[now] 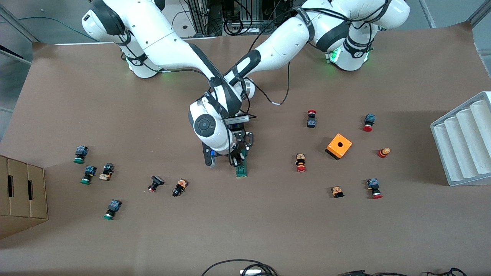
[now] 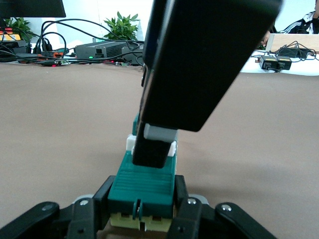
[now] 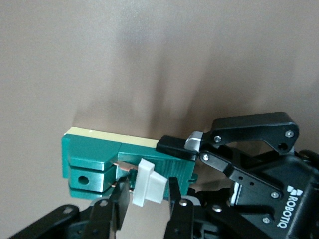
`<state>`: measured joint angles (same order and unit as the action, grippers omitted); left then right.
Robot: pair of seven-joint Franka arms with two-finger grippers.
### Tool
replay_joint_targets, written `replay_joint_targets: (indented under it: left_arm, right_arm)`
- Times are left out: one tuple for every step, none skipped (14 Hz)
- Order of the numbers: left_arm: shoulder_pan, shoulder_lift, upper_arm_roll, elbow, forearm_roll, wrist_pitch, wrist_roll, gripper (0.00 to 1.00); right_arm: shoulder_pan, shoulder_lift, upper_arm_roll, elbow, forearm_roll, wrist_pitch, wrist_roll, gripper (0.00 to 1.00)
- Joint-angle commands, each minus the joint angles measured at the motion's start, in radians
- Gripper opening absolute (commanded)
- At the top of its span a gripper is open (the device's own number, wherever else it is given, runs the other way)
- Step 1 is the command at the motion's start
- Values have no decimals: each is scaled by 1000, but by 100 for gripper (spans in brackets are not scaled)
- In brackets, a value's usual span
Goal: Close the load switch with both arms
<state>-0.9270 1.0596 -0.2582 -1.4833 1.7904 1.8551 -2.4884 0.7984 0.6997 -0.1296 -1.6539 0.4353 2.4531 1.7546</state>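
The load switch lies flat on the brown table, near its middle, directly under both grippers. It is held this way so that one arm can brace the body while the other works the sliding part: a push on the handle alone would likely skate the slim green block across the paper.

The left gripper does the bracing. In its wrist view its fingers are clamped against the two long sides of the green housing at the end nearest that camera, closed as far as the block allows, so it is gripping the load switch itself and pinning it to the table.

The right gripper comes down from above onto the middle of the same block. In its wrist view its two fingertips stand on either side of the white handle, narrowed close around it and seemingly just touching it; whether they squeeze it firmly I cannot tell. In the left wrist view one right finger covers the handle from above.

Judging by this, the handle's closing stroke is not yet finished. The red and green push buttons and the orange box lie well apart from both grippers.
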Motion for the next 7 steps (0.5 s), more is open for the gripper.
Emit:
replay_joint_targets:
  left_arm:
    - [-1, 11, -6, 28, 15, 1, -9, 51]
    - [-1, 11, -6, 28, 15, 1, -9, 51]
    - [-1, 11, -6, 28, 15, 1, -9, 51]
    - [-1, 11, -6, 28, 15, 1, -7, 51]
    - [-1, 11, -6, 28, 15, 1, -7, 51]
    - [-1, 11, -6, 28, 15, 1, -7, 51]
    - [-1, 11, -6, 28, 15, 1, -7, 51]
  right_arm:
    - [-1, -2, -2, -12, 20, 24, -46, 36]
    - [-2, -2, -2, -12, 20, 24, -55, 35]
    - [-4, -2, -2, -10, 20, 24, -61, 33]
    - [-5, 0, -2, -10, 20, 24, -61, 33]
    - [-7, 0, -2, -9, 20, 24, -61, 33]
    - [-10, 0, -2, -4, 20, 24, -60, 33]
    - [-21, 0, -2, -1, 22, 24, -58, 33]
